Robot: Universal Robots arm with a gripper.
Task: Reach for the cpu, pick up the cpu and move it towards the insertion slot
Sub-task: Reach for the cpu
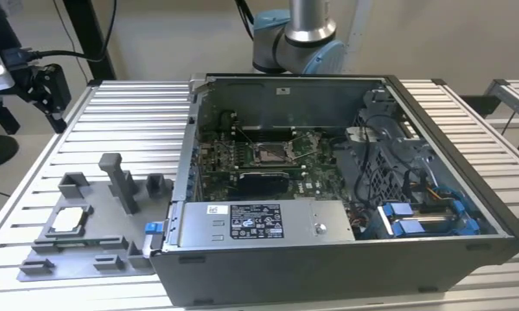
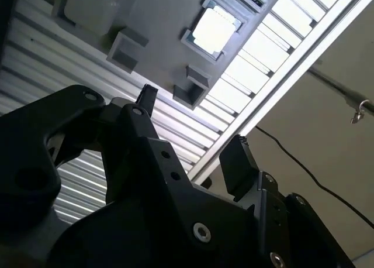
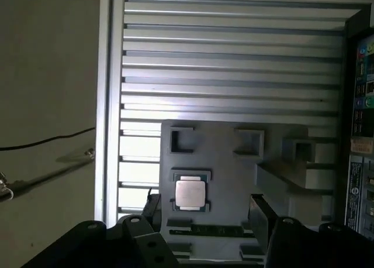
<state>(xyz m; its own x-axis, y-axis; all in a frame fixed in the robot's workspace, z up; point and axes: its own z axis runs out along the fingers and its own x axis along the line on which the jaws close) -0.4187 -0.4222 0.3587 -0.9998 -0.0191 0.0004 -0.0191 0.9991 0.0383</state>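
The small silvery square cpu (image 3: 190, 193) lies flat in the grey plastic fixture plate (image 3: 234, 174), well apart from the silver-framed insertion slot (image 1: 271, 152). Our black gripper (image 3: 204, 200) hangs above it, jaws wide, empty. We judge this the reach; grasping calls for straddling the chip's edges squarely.

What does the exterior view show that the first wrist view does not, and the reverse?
Exterior view: the insertion slot on the green motherboard inside the open computer case, and the arm behind it. First wrist view: the pincer, open, holding nothing, clear of the cpu. Both: the cpu lying in its grey fixture on the slatted table.
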